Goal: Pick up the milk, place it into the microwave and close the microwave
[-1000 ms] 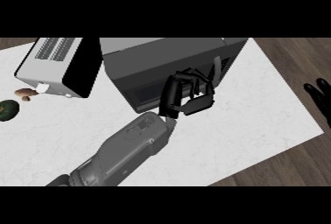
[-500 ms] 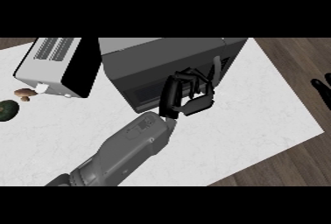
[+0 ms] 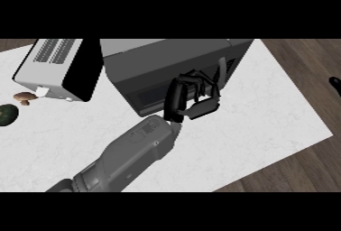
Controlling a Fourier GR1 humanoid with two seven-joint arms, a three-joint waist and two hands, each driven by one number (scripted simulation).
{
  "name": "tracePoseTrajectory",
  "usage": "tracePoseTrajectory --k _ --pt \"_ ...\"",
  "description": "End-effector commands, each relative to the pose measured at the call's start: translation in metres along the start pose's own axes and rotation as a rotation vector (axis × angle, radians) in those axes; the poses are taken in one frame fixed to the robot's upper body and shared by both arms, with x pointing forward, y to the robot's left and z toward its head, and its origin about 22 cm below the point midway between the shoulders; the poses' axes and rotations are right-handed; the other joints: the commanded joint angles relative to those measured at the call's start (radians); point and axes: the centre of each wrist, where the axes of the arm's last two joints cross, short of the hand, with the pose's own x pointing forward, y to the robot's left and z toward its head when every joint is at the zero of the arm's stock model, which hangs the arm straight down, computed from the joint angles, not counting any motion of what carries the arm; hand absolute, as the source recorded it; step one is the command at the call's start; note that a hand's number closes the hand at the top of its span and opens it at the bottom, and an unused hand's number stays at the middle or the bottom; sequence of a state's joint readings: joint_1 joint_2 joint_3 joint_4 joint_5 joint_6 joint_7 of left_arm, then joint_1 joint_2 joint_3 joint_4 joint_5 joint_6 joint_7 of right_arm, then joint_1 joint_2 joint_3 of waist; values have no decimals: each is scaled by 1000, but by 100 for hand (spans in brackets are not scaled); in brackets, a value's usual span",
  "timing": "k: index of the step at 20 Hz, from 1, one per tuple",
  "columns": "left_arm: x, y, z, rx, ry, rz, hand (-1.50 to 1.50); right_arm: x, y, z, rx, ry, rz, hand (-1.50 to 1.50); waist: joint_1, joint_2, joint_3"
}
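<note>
From here I see the white worktop (image 3: 253,131) carrying the microwave (image 3: 166,63), a toaster (image 3: 57,67), a mushroom (image 3: 25,96) and a dark green item (image 3: 5,115).

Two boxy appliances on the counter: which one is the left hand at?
The dark grey microwave, the larger box at centre. The left hand overlaps its front face. The white-and-black appliance stands apart at the counter's left, with no hand near it.

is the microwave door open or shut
Shut: the microwave door lies flush with the body, no opening showing, with the left hand at its front.
</note>
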State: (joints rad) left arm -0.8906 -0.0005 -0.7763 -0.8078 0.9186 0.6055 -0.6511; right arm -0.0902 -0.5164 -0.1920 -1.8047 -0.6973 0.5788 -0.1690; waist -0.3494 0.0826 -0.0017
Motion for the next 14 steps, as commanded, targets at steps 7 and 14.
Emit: tracePoseTrajectory --k 7,14 --pt "3 8 -22 45 8 -13 150 9 -3 -5 33 -1 -21 -150 -4 13 0" --pt "-1 8 -18 31 3 -7 150 15 -3 -12 102 -4 -49 -150 -1 17 -1"
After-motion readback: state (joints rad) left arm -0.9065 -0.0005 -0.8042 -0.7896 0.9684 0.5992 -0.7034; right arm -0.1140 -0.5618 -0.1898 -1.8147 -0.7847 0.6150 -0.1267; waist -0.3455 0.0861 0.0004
